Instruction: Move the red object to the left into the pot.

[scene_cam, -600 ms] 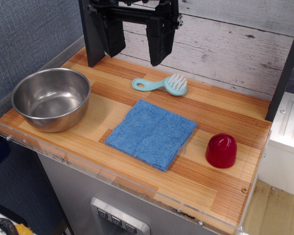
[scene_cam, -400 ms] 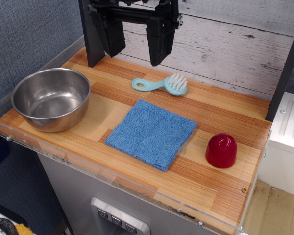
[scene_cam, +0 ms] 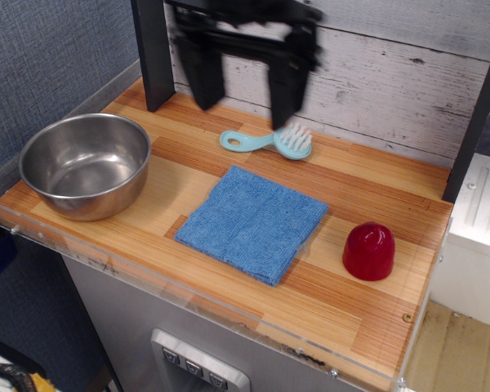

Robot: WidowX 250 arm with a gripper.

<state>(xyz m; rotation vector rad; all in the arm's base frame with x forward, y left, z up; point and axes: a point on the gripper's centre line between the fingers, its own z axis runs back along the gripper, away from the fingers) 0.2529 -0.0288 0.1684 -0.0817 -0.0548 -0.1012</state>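
The gripper (scene_cam: pixel 247 104) hangs above the back of the wooden counter (scene_cam: pixel 367 184), blurred by motion, with its two dark fingers (scene_cam: pixel 206 75) spread wide apart and nothing between them. Directly under its right-hand finger as the camera sees it lies a small light-blue brush (scene_cam: pixel 269 141), white bristles pointing toward the back wall, its handle reaching out beneath the gap between the fingers; whether the fingertip touches the bristles cannot be told from this view. Below the gripper in the frame, nearer the front edge, a blue cloth (scene_cam: pixel 253 222) lies flat on the wood, roughly in line with the counter's edges. The red object (scene_cam: pixel 369 251) stands upright on its flat base well off to the camera-right of the gripper and toward the front, beyond the cloth's right corner and apart from it. The pot (scene_cam: pixel 85 165) sits on the opposite side, to the camera-left of the gripper and forward of it, near the counter's left front corner, with only reflections visible inside. Cloth and brush lie between the pot and the red object.
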